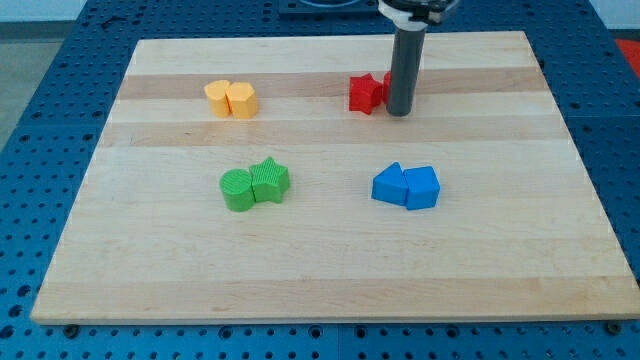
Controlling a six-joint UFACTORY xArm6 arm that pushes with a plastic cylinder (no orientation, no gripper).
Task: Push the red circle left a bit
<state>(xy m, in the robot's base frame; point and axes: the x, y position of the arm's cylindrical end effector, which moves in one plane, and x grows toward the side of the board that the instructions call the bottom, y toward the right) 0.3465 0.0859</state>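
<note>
Camera view: one look down on a pale wooden board (330,270) lying on a blue perforated bench (30,60).
Yellow pair: at about ten o'clock on the board sit two yellow blocks (231,99), touching. Their shapes are hard to call, perhaps a heart and a rounded piece. They lie well apart from the action.
Green pair: at about seven o'clock, a green circle (237,190) and a green star (269,180) are pressed together, clear of any likely push line.
Red group: at about one o'clock, a red star (366,93) is plain to see. Just beside it on the view's right a sliver of red (387,84) peeks out from behind the rod. I judge that sliver to be the red circle, mostly hidden.
Rod: the dark rod (404,70) stands upright and my tip (398,113) is planted at the three o'clock side of the red group, touching or nearly so. That is the sensible side for a leftward shove.
Snag: the star sits at the circle's nine o'clock, so a push may carry both.
Blue pair: at about four o'clock, two blue blocks (406,186), angular and touching.
Grasp: no jaws on this arm, so nothing is clamped.
Containers: none in sight, every block rests bare on the board.
</note>
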